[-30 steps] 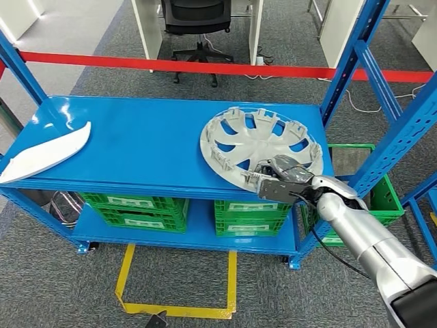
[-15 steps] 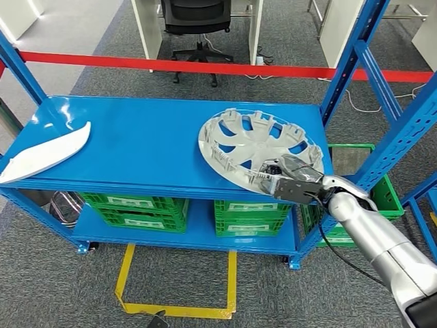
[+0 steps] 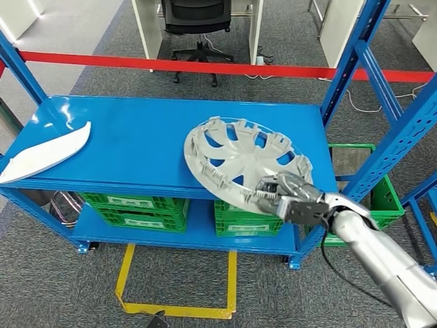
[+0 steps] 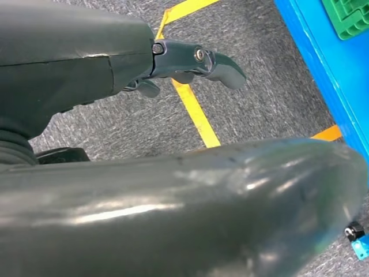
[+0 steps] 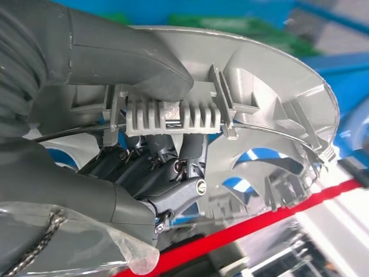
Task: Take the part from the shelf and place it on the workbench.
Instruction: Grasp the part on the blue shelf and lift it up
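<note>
A grey wheel cover [image 3: 242, 159] with curved spokes hangs tilted over the front edge of the blue shelf [image 3: 139, 143], inner side up. My right hand [image 3: 280, 195] grips its near rim, fingers on top and thumb on the near, lower side. In the right wrist view the thumb [image 5: 130, 55] presses on the cover's ribbed rim clip [image 5: 174, 115] while dark fingers [image 5: 169, 167] curl behind it. A white curved panel [image 3: 44, 152] lies at the shelf's left end. My left hand [image 4: 191, 60] hangs over the floor, its fingers holding nothing.
Green crates [image 3: 134, 208] sit on the lower shelf level and another green crate [image 3: 384, 198] stands on the floor at the right. Blue shelf uprights [image 3: 360, 61] rise at the right. A red barrier tape [image 3: 206, 67] runs behind, with an office chair [image 3: 196, 20] beyond. Yellow floor tape [image 3: 175, 307] marks the carpet.
My right hand has pulled the wheel cover toward me and leftward; the cover now overhangs the shelf's front edge and tilts more steeply.
</note>
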